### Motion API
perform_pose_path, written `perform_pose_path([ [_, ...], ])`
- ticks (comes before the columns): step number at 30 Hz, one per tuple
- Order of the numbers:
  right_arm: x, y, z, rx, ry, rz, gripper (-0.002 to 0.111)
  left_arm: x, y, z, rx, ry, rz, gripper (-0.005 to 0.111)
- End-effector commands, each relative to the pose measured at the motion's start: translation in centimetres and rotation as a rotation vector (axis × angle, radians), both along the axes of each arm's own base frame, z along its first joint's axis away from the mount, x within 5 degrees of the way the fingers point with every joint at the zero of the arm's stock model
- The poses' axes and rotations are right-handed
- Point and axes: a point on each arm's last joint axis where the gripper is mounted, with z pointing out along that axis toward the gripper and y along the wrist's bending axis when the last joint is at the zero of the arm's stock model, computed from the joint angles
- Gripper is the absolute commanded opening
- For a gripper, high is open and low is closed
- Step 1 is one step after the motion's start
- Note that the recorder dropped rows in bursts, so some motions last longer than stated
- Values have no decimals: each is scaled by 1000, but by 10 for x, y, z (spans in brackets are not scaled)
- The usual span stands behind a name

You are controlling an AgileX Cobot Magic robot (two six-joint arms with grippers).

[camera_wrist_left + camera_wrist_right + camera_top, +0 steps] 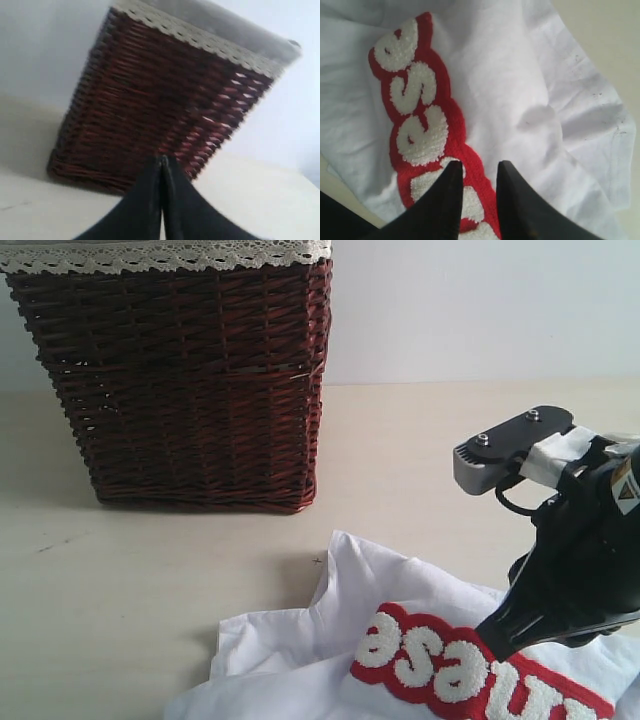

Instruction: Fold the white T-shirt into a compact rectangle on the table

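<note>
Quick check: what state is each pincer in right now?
Left pincer: closed, nothing seen in it.
Right pincer: mostly closed, tips well above the T-shirt lettering.

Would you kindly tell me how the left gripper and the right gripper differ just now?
The left gripper has its fingers pressed together; the right gripper shows a narrow gap between them. The left gripper points toward the wicker basket, over the table; the right gripper is well above the red-edged lettering on the white T-shirt. Both have black tapered fingers, and neither visibly holds anything.
</note>
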Motion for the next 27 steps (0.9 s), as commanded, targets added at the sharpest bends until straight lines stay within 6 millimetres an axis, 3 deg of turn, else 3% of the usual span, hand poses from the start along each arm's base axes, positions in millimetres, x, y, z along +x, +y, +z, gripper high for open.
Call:
perform_pose_path([
  [1,1,0,1,3,-23,11,24,3,-16,1,92,9,-224,0],
  [4,1,0,1,7,-26,10,24,11,-36,-4,212,69,-417,0],
  [7,1,0,1,8,-25,9,24,14,-62,1,330,-14,-684,0],
  [9,1,0,1,10,-26,9,24,23,-77,3,385,-13,-817,5],
  [12,1,0,1,10,-26,9,24,43,-97,-9,415,81,-963,22],
  [15,1,1,1,12,-25,8,24,60,-113,-18,436,135,-1054,24],
  [18,1,0,1,6,-22,9,24,79,-156,-24,553,129,-1182,24],
  [20,1,-1,1,-8,-29,16,24,80,-190,-32,733,88,-1219,25],
  [22,1,-3,0,-29,-31,24,24,77,-210,-41,858,88,-1205,31],
  [27,2,-9,0,-94,-36,7,24,72,-240,-60,1017,105,-1189,52],
])
